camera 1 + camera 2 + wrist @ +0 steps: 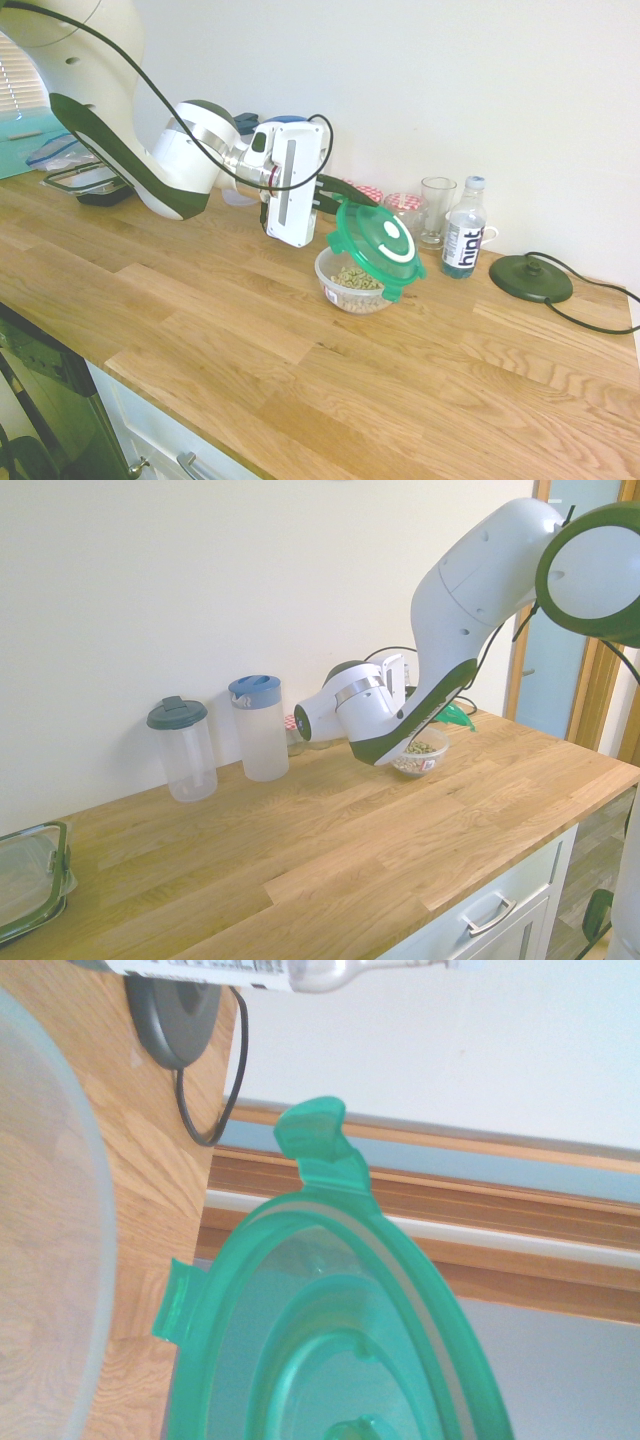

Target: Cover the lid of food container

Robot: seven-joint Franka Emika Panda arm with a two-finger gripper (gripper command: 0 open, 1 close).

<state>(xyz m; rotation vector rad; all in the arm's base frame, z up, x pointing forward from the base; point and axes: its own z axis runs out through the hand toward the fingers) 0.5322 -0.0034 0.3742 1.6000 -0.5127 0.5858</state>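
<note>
Green and see-through, the lid [330, 1340] fills the wrist view from close up, with one snap tab sticking out at its far rim and another at its side. Seen from outside, the end effector [345, 192] is shut tight on the lid's top edge and points level. The lid stands tilted, almost on its edge. Its top face, with the white curved mark, looks away from the arm, and its low rim hangs right at the food container [357, 283], on the side away from the arm; I cannot tell if they touch. The food container is a small round clear bowl with pale cereal bits inside, open at the top.

Bare wood spreads wide on the counter [300, 370] between the bowl and the front edge. Behind the bowl it is crowded: a drinking glass [436, 210], a water bottle [463, 242] and a dark round base [530, 277] with a cord stand near the wall. Two tall jugs [220, 738] stand side by side, further along the wall.
</note>
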